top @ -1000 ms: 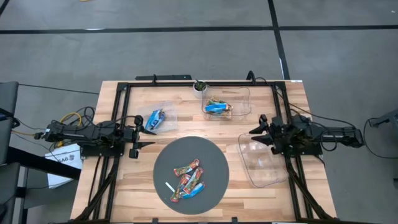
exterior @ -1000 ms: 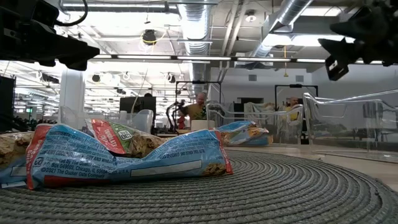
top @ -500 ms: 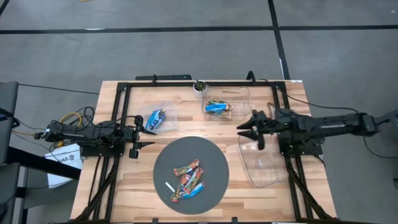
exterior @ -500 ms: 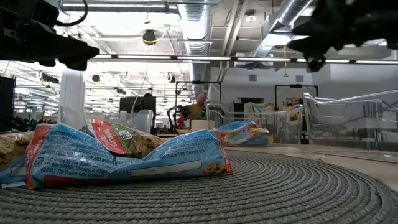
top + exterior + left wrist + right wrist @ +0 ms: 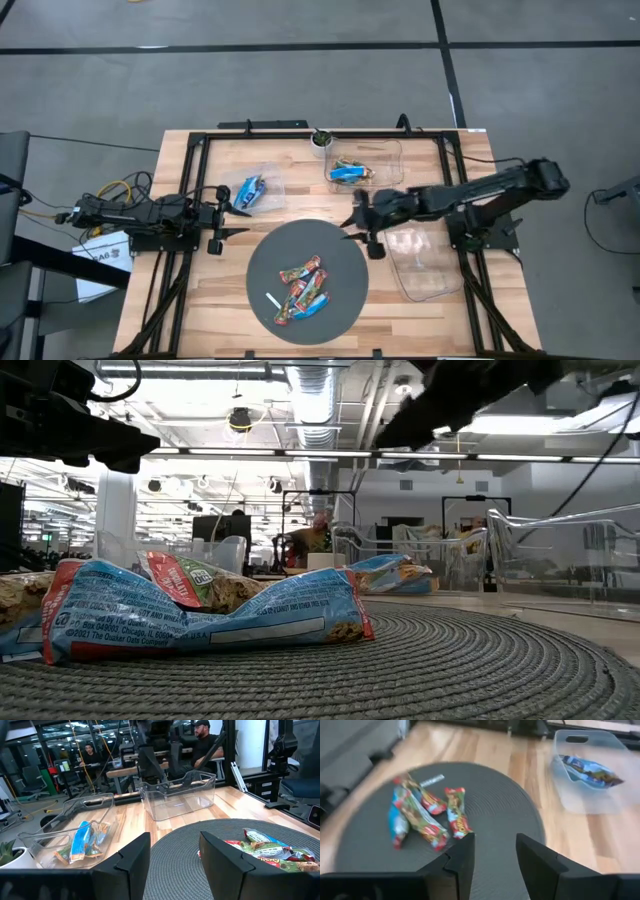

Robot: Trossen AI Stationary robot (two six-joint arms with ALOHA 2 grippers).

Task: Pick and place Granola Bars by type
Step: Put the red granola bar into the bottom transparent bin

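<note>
Several granola bars (image 5: 303,290) in red, orange and blue wrappers lie in a loose heap on a round grey mat (image 5: 330,245); they also show in the right wrist view (image 5: 427,812) and in the low view (image 5: 200,615). My right gripper (image 5: 358,232) hangs open over the mat's far right edge, tipped downward toward the bars, and its open fingers (image 5: 495,855) have nothing between them. My left gripper (image 5: 222,215) waits open and level at the table's left side, also empty (image 5: 175,860).
A clear bin (image 5: 258,190) at the left holds a blue bar. A far bin (image 5: 385,160) holds blue and multicoloured bars. A third clear bin (image 5: 425,265) stands right of the mat. A thin white stick (image 5: 272,302) lies on the mat. A small potted plant (image 5: 320,140) stands at the far edge.
My right gripper has swung out from above the right-hand bin toward the table's middle, reaching the mat's far right edge. It has sunk a little, tipped downward and rolled as the arm stretched out. The bars have not moved.
</note>
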